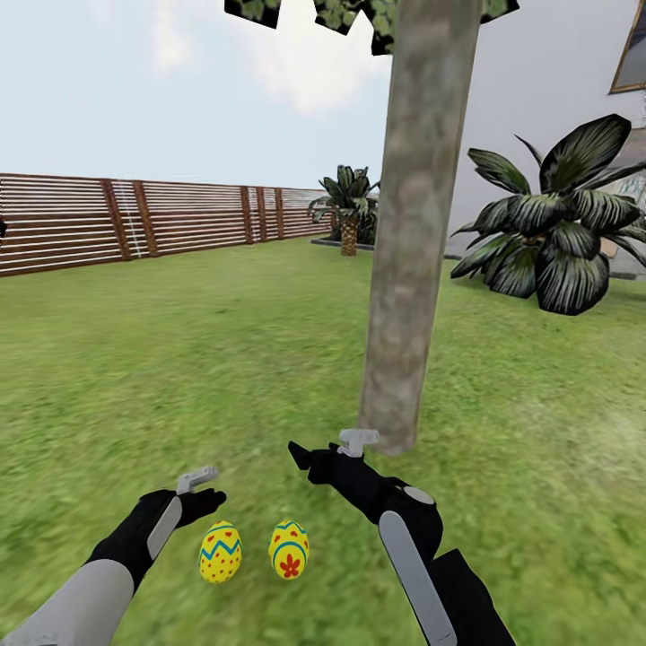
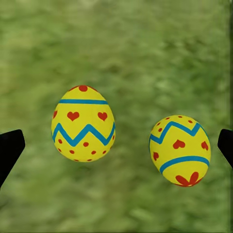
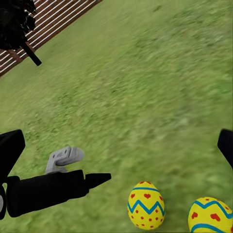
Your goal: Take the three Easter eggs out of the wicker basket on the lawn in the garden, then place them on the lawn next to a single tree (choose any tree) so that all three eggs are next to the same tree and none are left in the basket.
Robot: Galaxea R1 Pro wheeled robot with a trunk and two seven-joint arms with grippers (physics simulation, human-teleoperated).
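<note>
Two yellow Easter eggs with blue zigzags and red marks lie side by side on the lawn (image 1: 135,377), one (image 1: 220,552) left of the other (image 1: 289,548), a short way in front of the tree's grey-brown trunk (image 1: 408,269). My left gripper (image 1: 206,499) hangs open just above and behind the left egg (image 2: 83,124); the other egg (image 2: 180,150) lies beside it, and both are free of the fingers. My right gripper (image 1: 301,456) is open and empty near the trunk's foot, and its camera sees both eggs (image 3: 145,205) (image 3: 209,216). The wicker basket is out of view.
A brown slat fence (image 1: 135,220) runs along the far left. A short palm (image 1: 348,211) stands at the back and a big dark-leaved shrub (image 1: 561,233) grows by the white house wall (image 1: 538,90) on the right. Open grass spreads to the left.
</note>
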